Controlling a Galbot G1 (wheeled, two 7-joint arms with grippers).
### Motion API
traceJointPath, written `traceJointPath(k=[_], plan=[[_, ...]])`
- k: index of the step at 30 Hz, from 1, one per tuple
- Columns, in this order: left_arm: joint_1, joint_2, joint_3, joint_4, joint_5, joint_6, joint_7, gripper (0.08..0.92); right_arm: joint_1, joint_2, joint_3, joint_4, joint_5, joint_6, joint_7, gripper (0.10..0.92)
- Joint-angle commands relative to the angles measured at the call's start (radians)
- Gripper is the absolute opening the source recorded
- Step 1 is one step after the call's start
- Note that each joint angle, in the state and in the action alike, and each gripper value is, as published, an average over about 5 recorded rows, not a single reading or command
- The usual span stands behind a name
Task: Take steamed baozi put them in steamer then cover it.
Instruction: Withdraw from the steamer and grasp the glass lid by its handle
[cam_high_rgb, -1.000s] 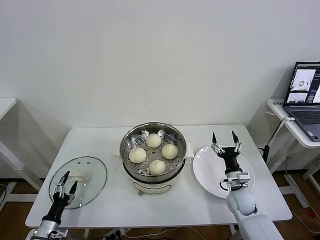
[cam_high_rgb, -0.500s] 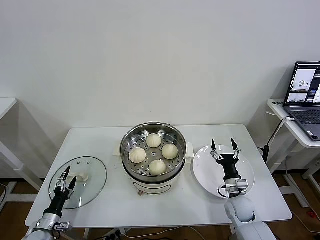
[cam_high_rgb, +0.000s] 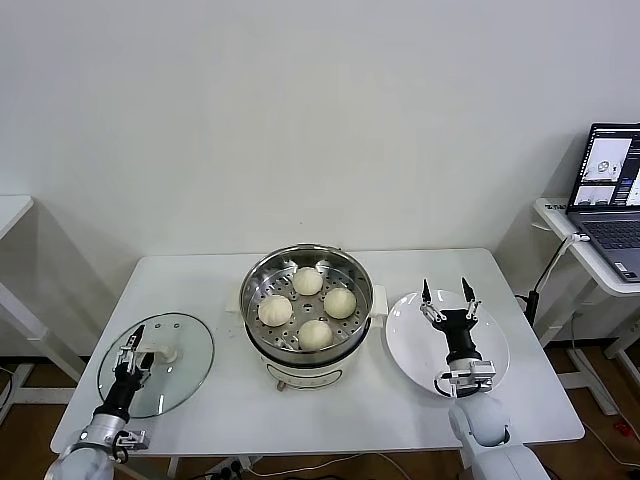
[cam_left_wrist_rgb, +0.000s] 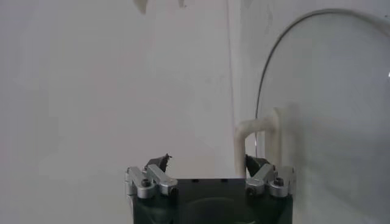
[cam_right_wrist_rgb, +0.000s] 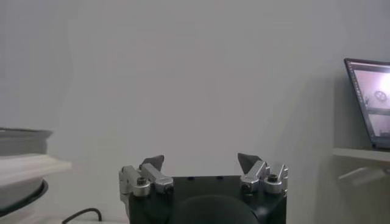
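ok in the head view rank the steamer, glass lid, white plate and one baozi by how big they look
1. steamer, largest
2-3. white plate and glass lid look about alike, so I won't split them
4. baozi, smallest

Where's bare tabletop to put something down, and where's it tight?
Free: the table's back area behind the lid, left of the steamer, and the front edge before the steamer. Tight: the lid fills the left end under the left gripper; the plate fills the right under the right gripper.
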Motion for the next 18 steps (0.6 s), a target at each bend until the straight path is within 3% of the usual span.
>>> traceJointPath(k=[1,7,18], plan=[[-0.028,0.000,0.004,0.039,0.007,0.009,0.012,0.823,-0.003,0.001,0.004,0.002,-0.004,0.001,0.000,0.823],[-0.033,-0.001,0.001,0.049,0.006,0.008,0.018,0.787,-0.002,0.002,0.003,0.001,-0.009,0.001,0.001,0.823],[-0.043,-0.005,0.001,0.065,0.004,0.005,0.031,0.471,0.007,0.000,0.001,0.008,-0.012,0.000,0.005,0.823]])
